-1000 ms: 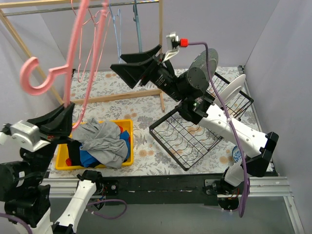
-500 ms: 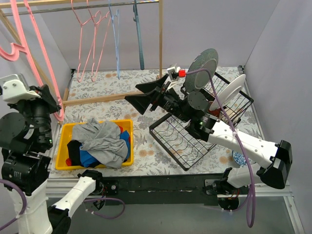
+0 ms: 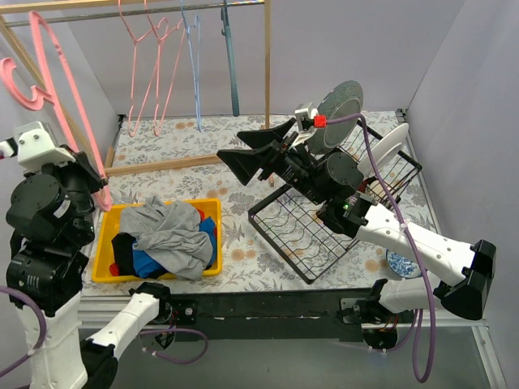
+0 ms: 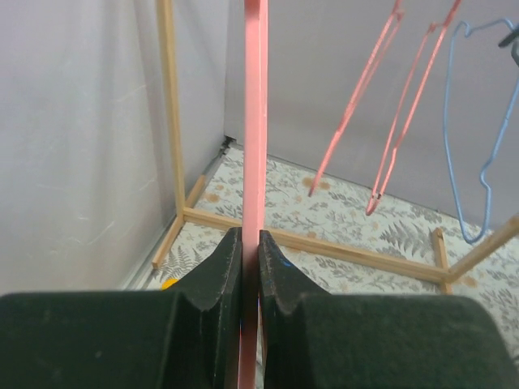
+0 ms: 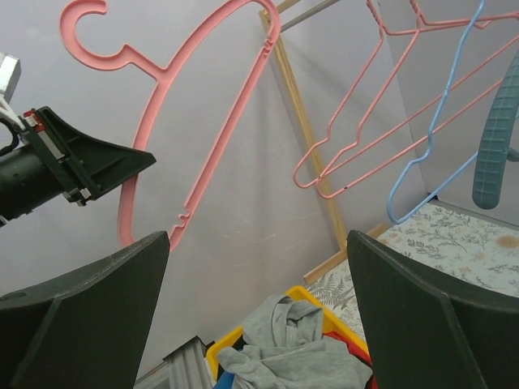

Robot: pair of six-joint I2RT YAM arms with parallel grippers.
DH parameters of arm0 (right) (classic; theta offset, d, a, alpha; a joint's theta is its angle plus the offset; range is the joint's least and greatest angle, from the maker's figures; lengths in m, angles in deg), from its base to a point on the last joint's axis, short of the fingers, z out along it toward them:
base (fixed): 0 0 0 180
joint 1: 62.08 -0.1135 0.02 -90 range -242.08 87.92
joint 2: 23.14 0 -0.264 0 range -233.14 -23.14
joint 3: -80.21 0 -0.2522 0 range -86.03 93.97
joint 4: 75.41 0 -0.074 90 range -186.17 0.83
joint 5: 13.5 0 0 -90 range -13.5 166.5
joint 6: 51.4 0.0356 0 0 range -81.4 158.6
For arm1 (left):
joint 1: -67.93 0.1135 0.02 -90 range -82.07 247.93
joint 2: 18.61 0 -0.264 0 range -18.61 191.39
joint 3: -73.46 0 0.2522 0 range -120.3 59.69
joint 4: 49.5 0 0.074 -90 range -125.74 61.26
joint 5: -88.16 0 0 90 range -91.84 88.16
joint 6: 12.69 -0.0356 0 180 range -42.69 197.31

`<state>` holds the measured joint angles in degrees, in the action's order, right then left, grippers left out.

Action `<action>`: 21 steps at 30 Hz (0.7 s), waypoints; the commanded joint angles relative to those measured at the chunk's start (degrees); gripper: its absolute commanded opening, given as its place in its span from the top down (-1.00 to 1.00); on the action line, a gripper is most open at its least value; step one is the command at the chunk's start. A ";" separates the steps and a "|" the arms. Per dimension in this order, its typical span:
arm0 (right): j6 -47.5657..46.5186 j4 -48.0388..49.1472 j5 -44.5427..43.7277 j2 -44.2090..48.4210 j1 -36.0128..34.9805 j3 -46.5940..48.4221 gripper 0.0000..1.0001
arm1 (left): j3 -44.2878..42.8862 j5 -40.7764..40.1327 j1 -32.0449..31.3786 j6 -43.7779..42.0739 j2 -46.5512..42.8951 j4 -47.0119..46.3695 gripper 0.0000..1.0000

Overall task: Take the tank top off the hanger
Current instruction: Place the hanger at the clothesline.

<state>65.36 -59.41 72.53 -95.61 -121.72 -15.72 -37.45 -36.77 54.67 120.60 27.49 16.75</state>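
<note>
My left gripper is shut on the shoulder bar of a bare pink hanger and holds it up at the far left. The left wrist view shows the pink bar clamped between the black fingers. No garment hangs on it. A grey tank top lies crumpled on other clothes in the yellow bin. My right gripper is open and empty, high above the table's middle, facing the hanger and the grey top.
A wooden clothes rail at the back carries two thin pink hangers, a blue one and a teal one. A black wire dish rack with plates stands at the right. A small blue bowl sits near the front right.
My left arm swung the pink hanger from centre-left to the far left and turned upright. My right gripper dropped lower and shifted slightly right, still open.
</note>
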 commanded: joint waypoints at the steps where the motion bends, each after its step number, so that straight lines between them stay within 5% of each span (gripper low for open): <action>1: -0.75 1.88 -1.48 1.62 0.31 1.59 -0.96 | -0.14 7.51 -0.19 0.65 7.23 0.68 1.00; 7: -2.68 0.65 -2.27 5.40 0.22 -0.07 -0.97 | -8.23 7.52 -0.19 0.04 17.77 2.88 1.00; 12: -3.65 1.27 -3.50 8.57 0.22 -2.45 -0.97 | -9.54 9.36 -0.19 -4.26 19.98 -2.92 1.00; 21: -4.00 0.48 -3.06 9.62 0.22 -2.19 -0.96 | -10.17 2.25 -0.02 -4.97 21.13 1.29 1.00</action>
<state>62.37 -60.64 70.54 -86.52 -121.72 -18.26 -47.28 -30.09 54.56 117.62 50.79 17.82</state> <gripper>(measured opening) 0.982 0.066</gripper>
